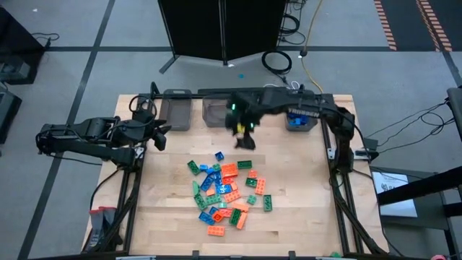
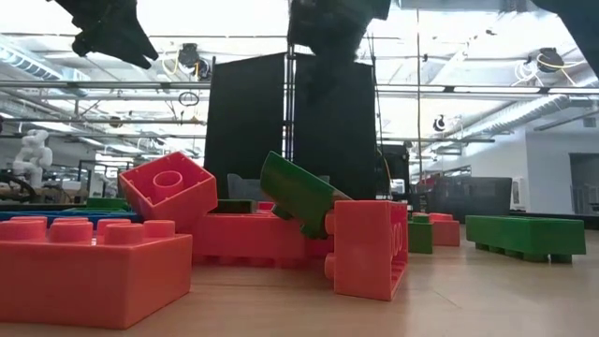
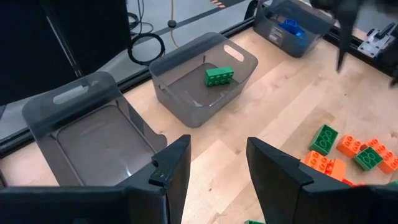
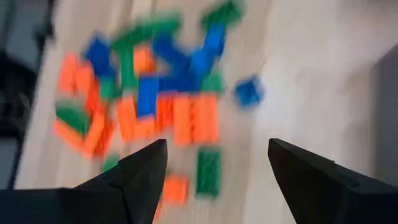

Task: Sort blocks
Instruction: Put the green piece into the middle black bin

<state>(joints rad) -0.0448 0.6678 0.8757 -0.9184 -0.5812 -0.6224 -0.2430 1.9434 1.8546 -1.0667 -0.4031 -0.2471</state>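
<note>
Wooden tabletop (image 1: 303, 188) is framed by a metal rig, and three grey translucent bins are lined along its far edge. The middle bin (image 3: 202, 81) is used below as the landmark. One green block (image 3: 219, 76) is seen lying inside it; the bin to its left (image 3: 93, 130) appears empty, and blue blocks are held in the bin to its right (image 3: 289, 28).

The blocks (image 1: 227, 191), in orange, green and blue, are heaped in a loose pile on the tabletop, nearer the front edge than the middle bin and well apart from it. Several are stacked or tilted on one another.

The right tool (image 4: 214, 168) is held above the tabletop between the middle bin and the pile, directed toward the pile. Its fingers are spread wide and nothing is gripped. The left tool (image 3: 217, 165) is parked to the left of the middle bin, its fingers partly parted and empty.

Risks, as judged from this state:
- Because the blocks are touching and overlapping, two may be pinched at once, or a neighbour may be dragged out.
- A tilted block may be caught on a corner and slip during the carry toward the bins.
- Neighbouring colours lie close together, so a block of the wrong colour may be taken.
</note>
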